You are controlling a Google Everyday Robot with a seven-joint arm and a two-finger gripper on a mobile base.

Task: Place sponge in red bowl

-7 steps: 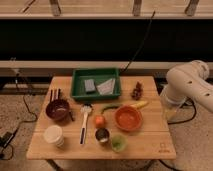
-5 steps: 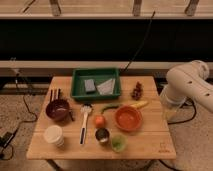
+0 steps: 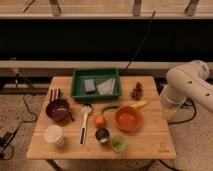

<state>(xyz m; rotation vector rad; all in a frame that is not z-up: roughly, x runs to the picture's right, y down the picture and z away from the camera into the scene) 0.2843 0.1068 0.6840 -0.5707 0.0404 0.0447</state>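
The grey-blue sponge (image 3: 89,85) lies inside the green tray (image 3: 95,71) at the back of the wooden table, next to a pale folded cloth (image 3: 106,86). Nearer the front right, the orange-red bowl (image 3: 128,118) stands on the table with nothing in it. A white arm and my gripper show beyond the table's right edge. My gripper is well away from the sponge and the bowl.
A maroon bowl (image 3: 58,110) and dark sticks (image 3: 54,94) sit at the left. A white cup (image 3: 53,135), metal cup (image 3: 102,135) and green cup (image 3: 118,144) stand along the front. A white utensil (image 3: 85,122), orange fruit (image 3: 99,120), banana (image 3: 139,105) and grapes (image 3: 136,91) surround the red bowl.
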